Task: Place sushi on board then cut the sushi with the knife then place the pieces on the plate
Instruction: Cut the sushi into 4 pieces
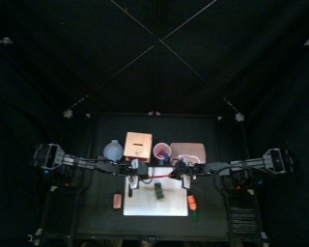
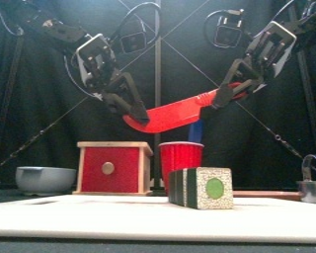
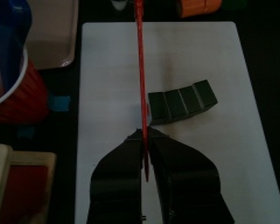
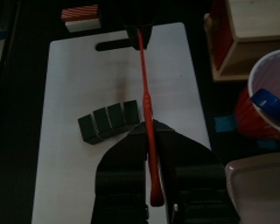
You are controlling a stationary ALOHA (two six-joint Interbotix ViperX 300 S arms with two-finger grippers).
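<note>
One red knife (image 2: pixel 174 112) hangs, ends hidden inside left claw (image 2: pixel 127 114) and right claw (image 2: pixel 231 95).

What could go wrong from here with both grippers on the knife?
The left gripper and right gripper both clamp the red knife in midair; an uneven release could twist or drop it. The sushi roll lies unbraced on the white board, so it may slide under the blade.

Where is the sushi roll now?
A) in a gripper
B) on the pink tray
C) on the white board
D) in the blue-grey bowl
C: the sushi roll lies on the white board, while the left gripper and right gripper hold the red knife above it.
</note>
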